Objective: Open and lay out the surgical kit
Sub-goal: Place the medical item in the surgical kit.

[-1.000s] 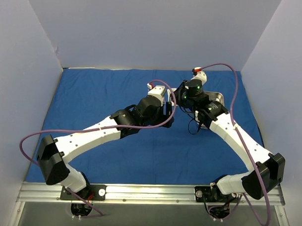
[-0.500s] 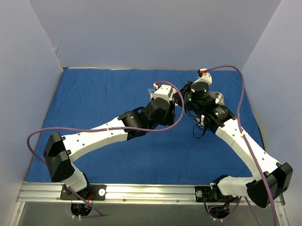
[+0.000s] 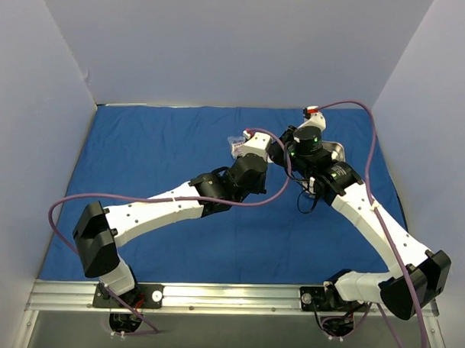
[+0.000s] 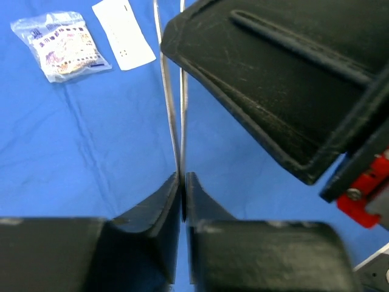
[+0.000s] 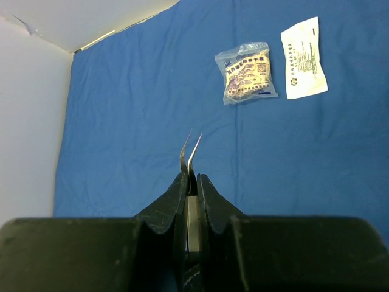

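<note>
Above cloth wrap (image 3: 141,163), left arm (image 3: 162,210), right arm (image 3: 368,217) meet, jaws pinching tweezers (image 4: 173,121).

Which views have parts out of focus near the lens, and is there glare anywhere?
Left wrist view: the left gripper is soft, the tweezers beyond it sharper. Right wrist view: the right gripper is blurred, the print on the clear packet sharp. Top external view: even light, no glare on the blue cloth.

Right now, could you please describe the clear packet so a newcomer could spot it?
On the blue cloth, two packets lie side by side. The clear packet is the puffy see-through one with yellowish contents; its neighbour, the sachet, is flat and white.
</note>
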Controlling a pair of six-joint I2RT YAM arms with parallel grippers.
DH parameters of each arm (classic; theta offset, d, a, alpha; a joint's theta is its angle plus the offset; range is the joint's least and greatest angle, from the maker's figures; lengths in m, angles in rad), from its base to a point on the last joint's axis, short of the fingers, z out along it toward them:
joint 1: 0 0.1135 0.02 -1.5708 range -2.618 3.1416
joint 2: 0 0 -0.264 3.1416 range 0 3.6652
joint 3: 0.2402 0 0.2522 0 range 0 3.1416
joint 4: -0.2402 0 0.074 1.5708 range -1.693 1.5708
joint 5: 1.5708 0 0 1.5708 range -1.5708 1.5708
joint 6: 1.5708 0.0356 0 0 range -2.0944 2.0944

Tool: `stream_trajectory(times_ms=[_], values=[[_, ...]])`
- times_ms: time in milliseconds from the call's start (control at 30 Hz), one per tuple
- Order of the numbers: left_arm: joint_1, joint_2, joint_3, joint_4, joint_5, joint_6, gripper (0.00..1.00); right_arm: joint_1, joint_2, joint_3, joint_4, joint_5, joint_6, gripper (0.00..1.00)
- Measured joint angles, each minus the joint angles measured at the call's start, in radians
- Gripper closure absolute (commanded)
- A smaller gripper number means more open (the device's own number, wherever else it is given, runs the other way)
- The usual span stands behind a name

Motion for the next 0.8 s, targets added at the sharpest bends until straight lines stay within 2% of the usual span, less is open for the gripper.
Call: stream_trajectory(times_ms=[67,100,200,367,567,800], values=[[0.000,0.001,0.000,0.002,-0.001,0.003,0.93,0.000,0.000,0.000,0.000,-0.003,0.000,0.99],[0.000,0.001,0.000,0.002,-0.006,0.005,0.97,0.000,0.000,0.000,0.000,-0.004,0.000,0.95],[0.001,0.000,0.000,0.004,-0.009,0.003,0.98,-0.001,0.000,0.000,0.002,-0.010,-0.001,0.79],[0.007,-0.037,-0.050,0.036,0.001,-0.019,0.98,-0.002,-0.002,0.000,0.002,-0.043,-0.030,0.63],[0.061,-0.151,-0.167,0.104,0.115,-0.077,0.98,-0.034,-0.026,0.000,0.035,-0.173,-0.092,0.55],[0.236,-0.273,-0.315,0.256,0.380,-0.158,0.98,-0.153,-0.064,0.000,0.176,-0.467,-0.171,0.54]])
